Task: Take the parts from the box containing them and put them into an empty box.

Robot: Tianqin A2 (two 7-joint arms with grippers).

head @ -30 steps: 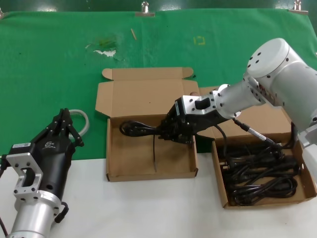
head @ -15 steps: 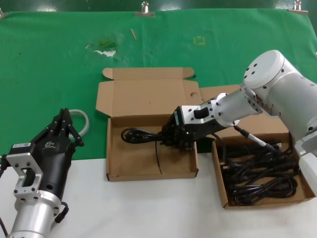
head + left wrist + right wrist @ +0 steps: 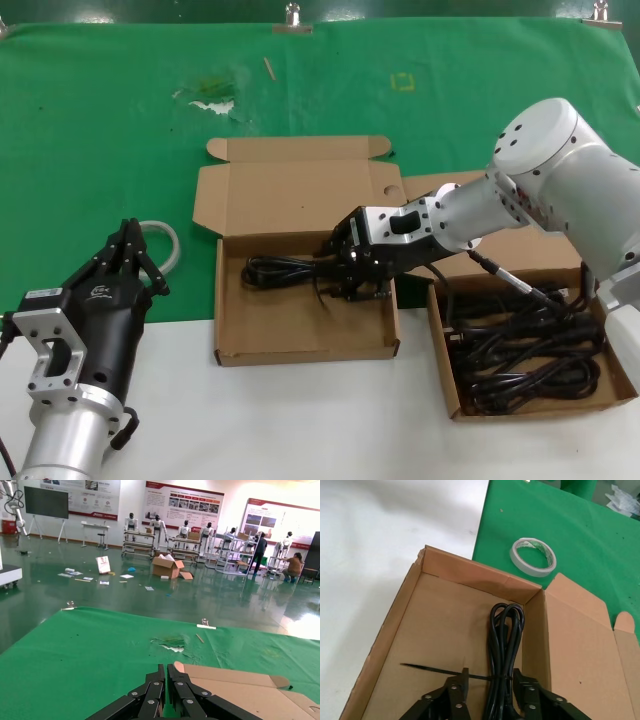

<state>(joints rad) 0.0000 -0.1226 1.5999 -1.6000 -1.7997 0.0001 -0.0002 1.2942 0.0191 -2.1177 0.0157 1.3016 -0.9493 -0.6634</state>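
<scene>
Cardboard empty box (image 3: 262, 325) holds one cord (image 3: 282, 268) between the right hand's (image 3: 347, 272) spread fingers; the other box (image 3: 447, 380) holds more cords.

— What are the two boxes made of?
— Plain brown cardboard, matt: the empty box (image 3: 300, 325) and the box containing them (image 3: 447, 375) alike.
— And the power cord (image 3: 504, 645) in it?
— Black, smooth, slightly glossy, plastic-looking sheath.
— The claws?
— The right claw (image 3: 345, 270) looks like matt black plastic on a shiny metal housing; the left claw (image 3: 128, 248) likewise black, with a brushed silver wrist.
— The surface (image 3: 300, 420)?
— Smooth white in front, green cloth (image 3: 100, 120) behind, scuffed in one patch.
</scene>
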